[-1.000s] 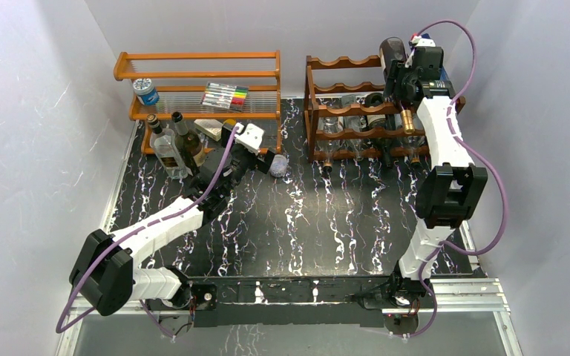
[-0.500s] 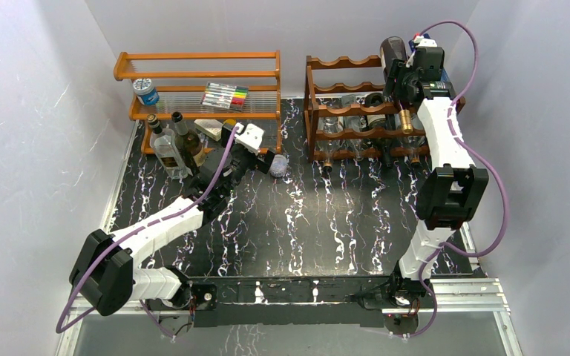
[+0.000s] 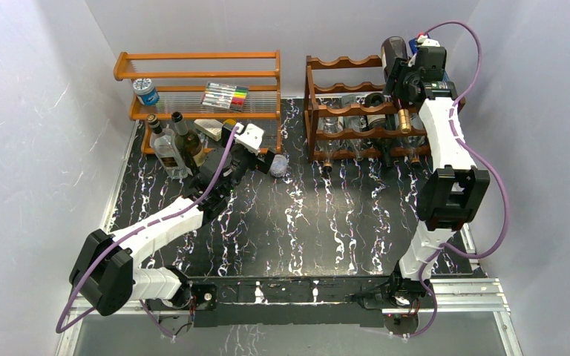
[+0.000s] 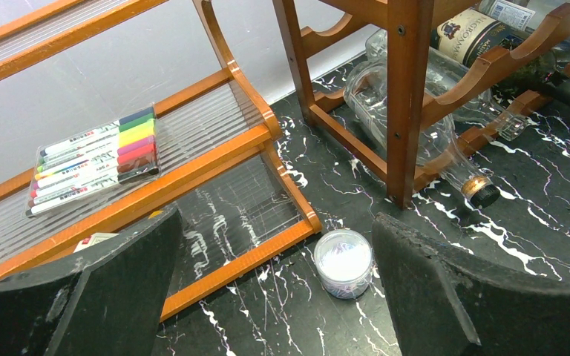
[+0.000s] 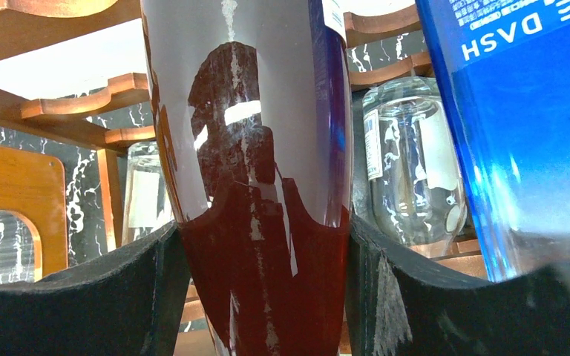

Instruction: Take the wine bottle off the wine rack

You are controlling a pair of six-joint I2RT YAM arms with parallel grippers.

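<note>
The dark reddish-brown wine rack (image 3: 345,111) stands at the back right; its post (image 4: 404,89) and wavy rails (image 5: 67,104) show in both wrist views. My right gripper (image 3: 408,74) is at the rack's top right corner, shut on the dark wine bottle (image 3: 393,50). In the right wrist view the bottle's dark red body (image 5: 260,185) fills the gap between both pads (image 5: 82,297), touching each. My left gripper (image 3: 263,152) stands open high over the table, left of the rack, with nothing between its fingers (image 4: 430,297).
A small white-lidded jar (image 4: 344,261) sits just ahead of the left gripper. The orange shelf (image 3: 197,74) holds a marker pack (image 4: 93,159) and a blue-capped can (image 3: 146,91). Upright bottles (image 3: 178,144) stand beside it. A blue box (image 5: 519,111) and clear bottles (image 4: 415,119) lie in the rack.
My right gripper has shifted slightly up and toward the back with the wine bottle in it. The left arm has not moved.
</note>
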